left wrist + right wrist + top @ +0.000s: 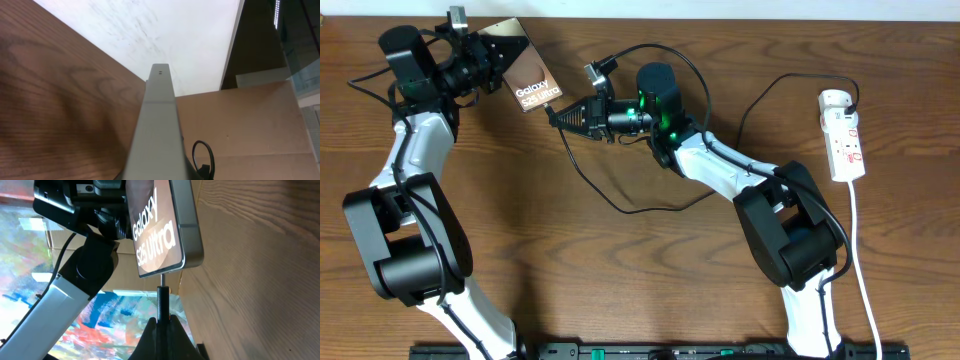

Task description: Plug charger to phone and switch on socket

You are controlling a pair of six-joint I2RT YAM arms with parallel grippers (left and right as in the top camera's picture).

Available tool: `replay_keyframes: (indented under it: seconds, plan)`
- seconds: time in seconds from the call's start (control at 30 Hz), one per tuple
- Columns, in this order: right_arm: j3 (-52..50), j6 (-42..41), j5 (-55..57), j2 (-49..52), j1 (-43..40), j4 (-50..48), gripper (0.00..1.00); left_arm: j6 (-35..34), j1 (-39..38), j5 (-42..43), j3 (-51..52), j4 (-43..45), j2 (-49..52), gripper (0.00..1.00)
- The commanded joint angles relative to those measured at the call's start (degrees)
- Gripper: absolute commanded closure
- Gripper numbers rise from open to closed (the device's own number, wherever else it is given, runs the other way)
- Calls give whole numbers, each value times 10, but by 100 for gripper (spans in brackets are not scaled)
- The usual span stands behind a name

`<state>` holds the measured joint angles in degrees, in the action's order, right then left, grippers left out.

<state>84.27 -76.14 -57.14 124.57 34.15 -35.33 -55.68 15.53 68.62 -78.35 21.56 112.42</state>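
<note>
My right gripper (162, 324), clamped on the charger (162, 296), points its tip up the long axis of the phone (159, 230), seemingly touching its bottom edge. My left gripper (472, 58) grips that phone.

Upper centre: phone (157, 230), lettered face to camera, gripped at upper left by left gripper (116, 210). Bottom centre: charger (162, 297) plug upright, pinched in right gripper (161, 323), tip touching phone's lower edge; seated or not, cannot tell. Right side: wooden table (260, 280). Lower left: white arm link (60, 295).
</note>
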Motion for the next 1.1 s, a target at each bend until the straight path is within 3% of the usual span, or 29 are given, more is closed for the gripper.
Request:
replay_keyframes:
  seconds: [0.0, 1.07]
  plan:
    - [3, -1, 26, 2, 0, -7, 99, -1, -9, 27, -5, 4, -2, 93]
    - [3, 6, 28, 2, 0, -7, 99, -12, -25, 29, -5, 4, -2, 93]
